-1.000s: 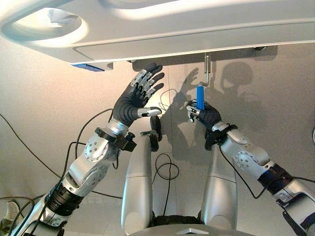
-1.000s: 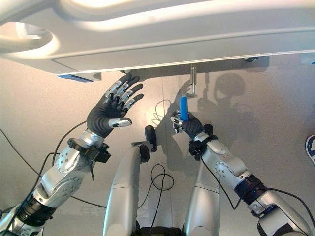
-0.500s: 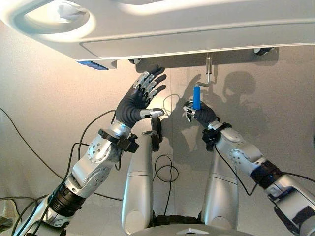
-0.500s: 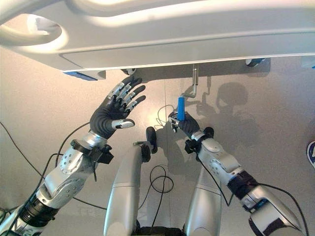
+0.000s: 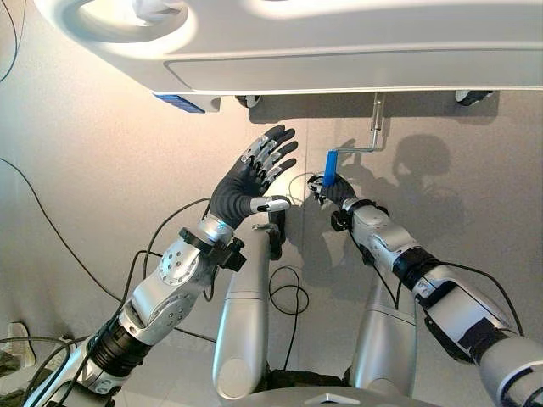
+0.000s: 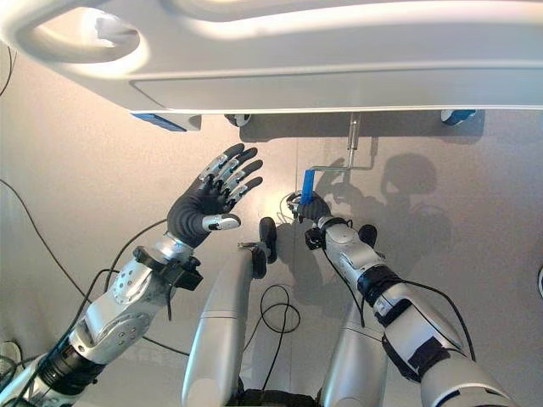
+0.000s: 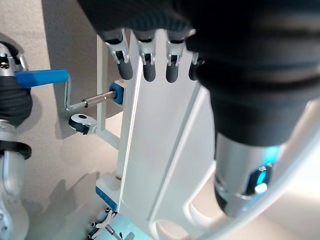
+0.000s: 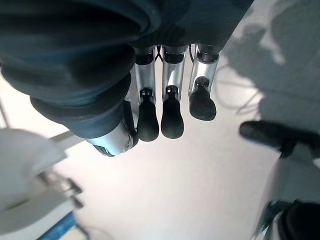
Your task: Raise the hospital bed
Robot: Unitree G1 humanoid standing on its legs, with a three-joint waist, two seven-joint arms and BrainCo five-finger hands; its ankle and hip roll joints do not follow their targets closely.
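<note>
The white footboard of the hospital bed (image 5: pixel 339 51) spans the far side of the head views. Below it a metal crank rod (image 5: pixel 376 114) comes down and bends sideways to a blue crank handle (image 5: pixel 330 161). My right hand (image 5: pixel 327 188) is shut on that blue handle, holding it from underneath, and the crank arm now lies level. From the left wrist the blue crank handle (image 7: pixel 42 76) shows beside the footboard (image 7: pixel 155 150). My left hand (image 5: pixel 242 186) is raised in the air left of the crank, open with fingers spread, touching nothing.
Caster wheels (image 5: pixel 472 97) (image 5: pixel 248 101) stand under the bed's end on the pale floor. A blue fitting (image 5: pixel 182 103) sits under the footboard's left corner. Open floor lies to the left of my left hand.
My right hand has swung the blue handle to the left, so the crank arm has turned from pointing up to level. The left hand stays raised and open. The camera has shifted.
</note>
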